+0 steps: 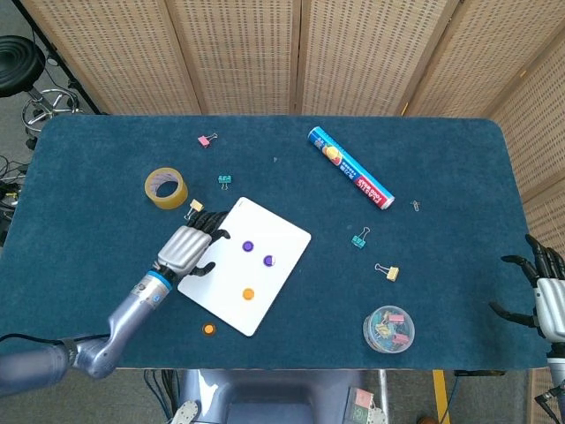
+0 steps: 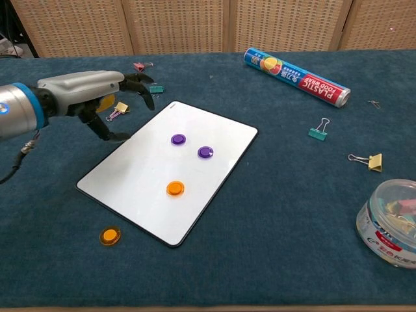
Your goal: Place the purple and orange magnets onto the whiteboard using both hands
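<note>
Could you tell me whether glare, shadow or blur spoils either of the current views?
Head view: even light, sharp, no glare on the white rectangular whiteboard. Chest view: the board stays readable, the left hand casts a soft shadow near its corner, and the clear plastic tub of clips is cut off by the frame edge.

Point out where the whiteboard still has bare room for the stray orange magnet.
The whiteboard is bare along its near-left half, between the left hand and the placed orange magnet, and toward its far corner. The middle is crowded by two purple magnets. The stray orange magnet lies on the cloth beside the near edge.
</note>
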